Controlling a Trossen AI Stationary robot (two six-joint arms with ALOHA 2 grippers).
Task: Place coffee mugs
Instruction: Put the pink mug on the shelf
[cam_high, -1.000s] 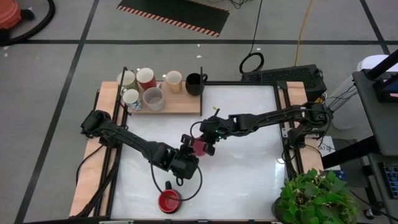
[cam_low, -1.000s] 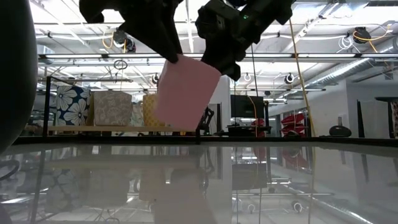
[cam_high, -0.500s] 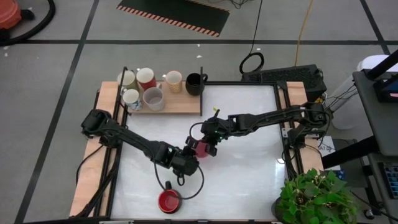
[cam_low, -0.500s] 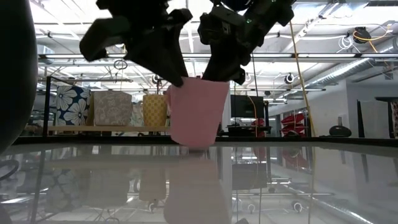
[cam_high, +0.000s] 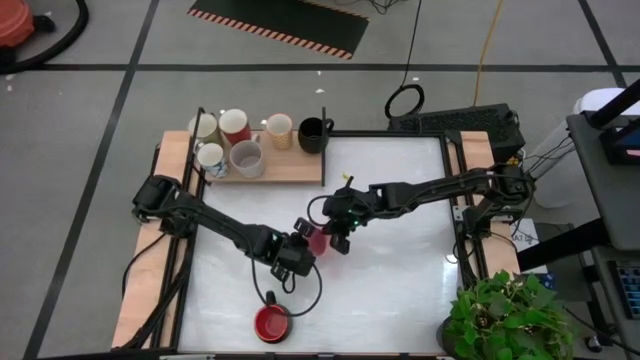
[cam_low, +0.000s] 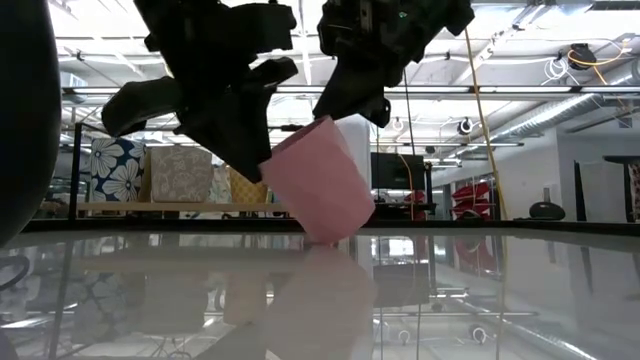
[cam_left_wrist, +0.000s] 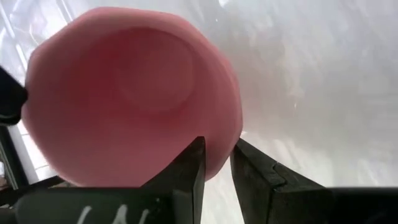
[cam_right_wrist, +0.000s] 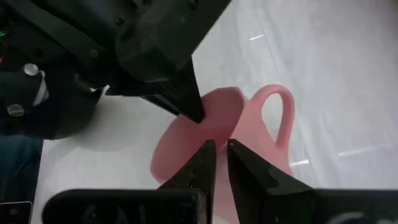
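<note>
A pink mug (cam_high: 318, 238) with a side handle (cam_right_wrist: 281, 118) is held at mid table by my right gripper. My left gripper (cam_high: 304, 243) is part open at its rim from the near left. My right gripper (cam_high: 333, 233) is shut on its rim from the right. In the low view the pink mug (cam_low: 322, 185) is tilted, with its base edge at the tabletop. A red mug (cam_high: 271, 322) stands on its base near the front edge. Several more mugs, among them tan (cam_high: 279, 130), black (cam_high: 314, 134) and grey (cam_high: 247, 158), stand on a wooden board (cam_high: 295, 168) at the far left. My left gripper straddles the mug's rim (cam_left_wrist: 219, 152), one finger (cam_left_wrist: 185, 171) inside the mug and one (cam_left_wrist: 252, 177) outside. The mug is tilted; I cannot tell whether its base edge (cam_low: 325, 236) touches the table. My right gripper pinches the mug's rim (cam_right_wrist: 225, 134) close beside the handle, one finger (cam_right_wrist: 204, 163) inside and one (cam_right_wrist: 241, 169) outside. It slants down from the table's right. The left finger (cam_right_wrist: 181, 93) meets the same rim a little farther round.
The board with its mugs fills the table's far left corner. The red mug stands just near of my left arm. A potted plant (cam_high: 505, 320) stands off the near right corner. The white tabletop (cam_high: 400, 290) lies bare on the right side.
The pink mug, held by my right gripper, has come down toward the table. In the low view it has tipped from one lean, through upright, to the opposite lean. My left gripper has turned with it.
</note>
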